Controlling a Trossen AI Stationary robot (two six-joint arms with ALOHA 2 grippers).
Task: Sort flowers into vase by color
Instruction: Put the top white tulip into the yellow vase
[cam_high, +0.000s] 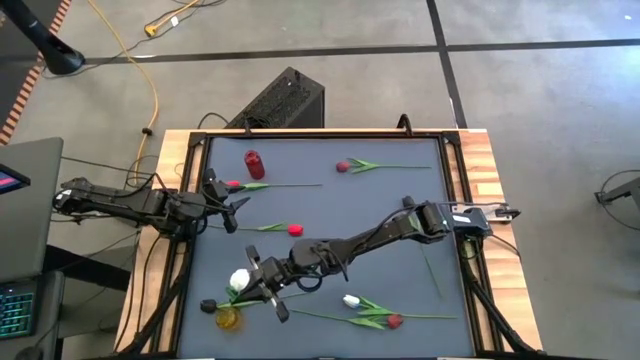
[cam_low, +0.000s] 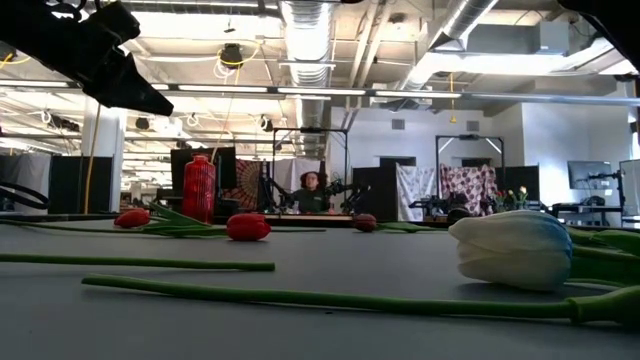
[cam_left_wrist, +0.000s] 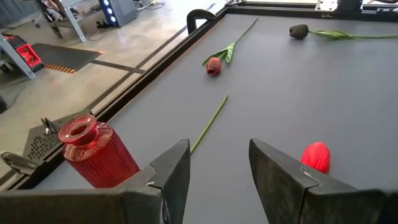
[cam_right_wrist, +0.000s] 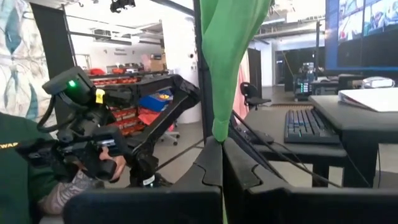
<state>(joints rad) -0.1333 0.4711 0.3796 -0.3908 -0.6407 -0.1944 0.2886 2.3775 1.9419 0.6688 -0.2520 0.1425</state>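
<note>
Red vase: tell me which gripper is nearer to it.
Left. The left gripper hovers just beside the red vase, fingers open. The right gripper is much farther off, near the table's front edge, shut on a white tulip.

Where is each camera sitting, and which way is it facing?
High: overhead, facing down; both arms, left gripper, right gripper.
Low: table height, facing the room; white tulip near.
Left wrist: past open fingers, over the mat.
Right wrist: shut fingers pinch a green leaf.
Shared: red vase.
</note>
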